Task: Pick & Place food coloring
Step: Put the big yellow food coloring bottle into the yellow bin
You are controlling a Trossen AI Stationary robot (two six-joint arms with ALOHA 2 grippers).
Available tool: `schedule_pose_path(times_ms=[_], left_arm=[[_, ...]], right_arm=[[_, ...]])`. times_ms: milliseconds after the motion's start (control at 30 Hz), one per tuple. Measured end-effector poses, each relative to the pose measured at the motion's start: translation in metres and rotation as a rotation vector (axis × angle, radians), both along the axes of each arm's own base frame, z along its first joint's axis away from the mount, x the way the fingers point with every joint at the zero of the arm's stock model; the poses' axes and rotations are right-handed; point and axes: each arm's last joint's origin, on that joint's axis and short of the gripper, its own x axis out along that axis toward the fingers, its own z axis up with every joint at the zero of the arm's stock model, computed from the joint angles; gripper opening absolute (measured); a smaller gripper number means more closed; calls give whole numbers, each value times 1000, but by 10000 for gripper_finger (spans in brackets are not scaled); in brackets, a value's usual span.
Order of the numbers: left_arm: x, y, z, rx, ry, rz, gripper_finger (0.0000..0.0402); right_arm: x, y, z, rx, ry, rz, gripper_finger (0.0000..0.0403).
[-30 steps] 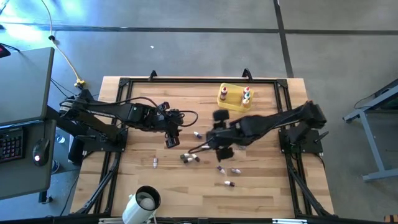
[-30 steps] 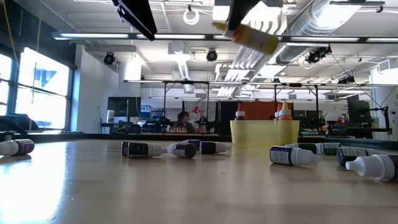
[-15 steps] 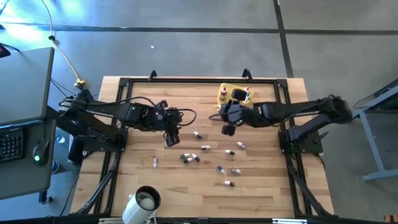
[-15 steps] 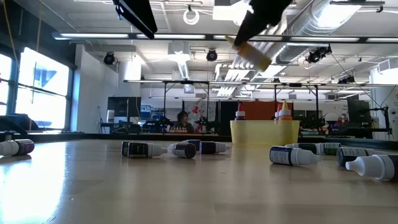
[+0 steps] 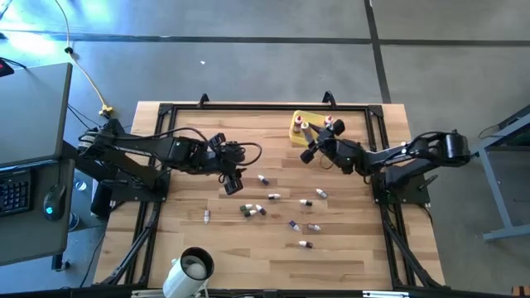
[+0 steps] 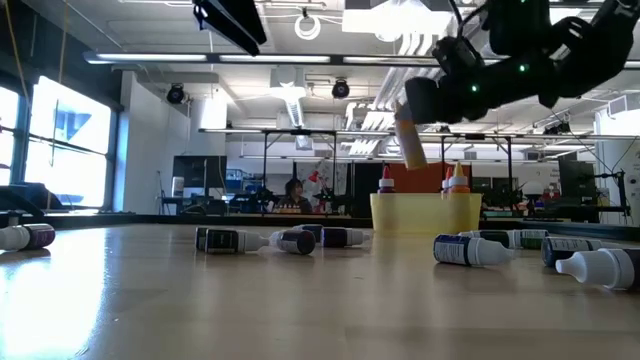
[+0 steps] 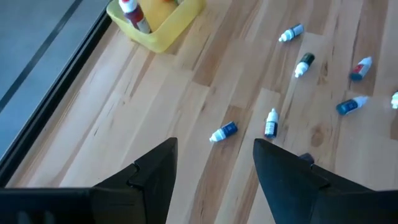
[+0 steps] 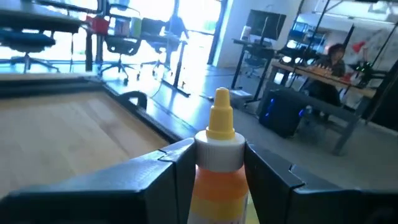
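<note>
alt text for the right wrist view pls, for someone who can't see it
The right pincer grips a yellow-orange food coloring bottle by its white collar, its yellow nozzle pointing up. Behind it lie the wooden table and a blurred room with desks, chairs and a seated person.

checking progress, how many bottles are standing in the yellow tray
3 bottles: one at the yellow tray's left-arm end, two together at its right-arm end; more may be hidden.
</note>
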Motion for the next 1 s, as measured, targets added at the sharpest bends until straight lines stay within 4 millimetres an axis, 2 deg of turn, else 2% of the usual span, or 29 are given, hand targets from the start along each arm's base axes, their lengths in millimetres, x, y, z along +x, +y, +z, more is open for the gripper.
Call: schedule_pose_path(times_ms=[167,300,467,633,1000], left_arm=[[4,-1,3,8,-46,-16,207],[4,-1,3,9,-43,-17,207],[3,-1,3,33,-27,-44,207],[3,-1,3,35,-22,-52,207],[3,-1,3,36,-26,-49,207]], right_arm=[[7,-5,-17,-37,125,-79,119],[16,-16,-20,-53,154,-168,119],[24,-31,-32,-33,190,-196,119],[23,-38,-48,22,190,-256,119],[23,-43,-46,102,39,-241,119]])
